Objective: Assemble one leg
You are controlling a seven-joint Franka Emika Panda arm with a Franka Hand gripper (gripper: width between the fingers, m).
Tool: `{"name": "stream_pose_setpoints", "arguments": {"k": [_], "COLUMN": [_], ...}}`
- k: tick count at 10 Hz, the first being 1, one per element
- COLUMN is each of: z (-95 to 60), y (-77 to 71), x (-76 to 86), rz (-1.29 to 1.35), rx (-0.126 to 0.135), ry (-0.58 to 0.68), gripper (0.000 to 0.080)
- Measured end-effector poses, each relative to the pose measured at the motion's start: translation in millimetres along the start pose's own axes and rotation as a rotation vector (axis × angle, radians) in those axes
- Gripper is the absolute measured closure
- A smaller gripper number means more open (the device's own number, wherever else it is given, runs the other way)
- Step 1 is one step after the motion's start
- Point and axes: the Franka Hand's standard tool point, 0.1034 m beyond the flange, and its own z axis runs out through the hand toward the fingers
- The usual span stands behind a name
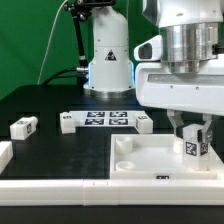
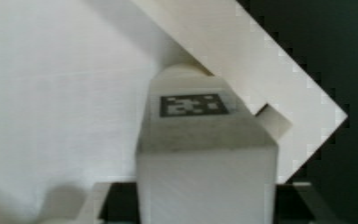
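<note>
My gripper [image 1: 193, 138] is shut on a leg [image 1: 194, 147], a small white block with a black-and-white tag on its face. It holds the leg upright over the right part of the large white tray [image 1: 150, 165], with the leg's lower end at or just above the tray's surface. In the wrist view the leg [image 2: 202, 150] fills the middle between my dark fingers [image 2: 126, 200], with the tray [image 2: 51, 100] behind it. A second leg [image 1: 23, 126] lies on the black table at the exterior view's left.
The marker board [image 1: 105, 120] lies on the table behind the tray. The robot's white base [image 1: 108, 60] stands at the back. A white rail [image 1: 50, 190] runs along the front edge and turns up at the left. A round socket [image 1: 124, 150] shows in the tray's left corner.
</note>
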Motion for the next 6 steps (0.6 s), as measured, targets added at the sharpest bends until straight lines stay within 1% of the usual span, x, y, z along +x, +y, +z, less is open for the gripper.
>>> {"name": "stream_pose_setpoints", "arguments": {"k": [1,2,3,4,5,6], "z": [0.0,0.4,-0.7,-11.0,-9.7,-7.0], "y": [0.1,1.0,13.3,20.9,18.7,20.3], "x": [0.2,0.7,8.3,-3.1,-3.4,-3.7], "rz": [0.059,0.176,0.26,0.396,0.433,0.392], "rx": [0.002,0.008,0.068,0.049,0.054,0.049], "ry": [-0.003,-0.001,0.022,-0.013,-0.019,-0.019], "gripper": [0.0506,0.0506,0.0503,0.0499,0.0499,0.0499]}}
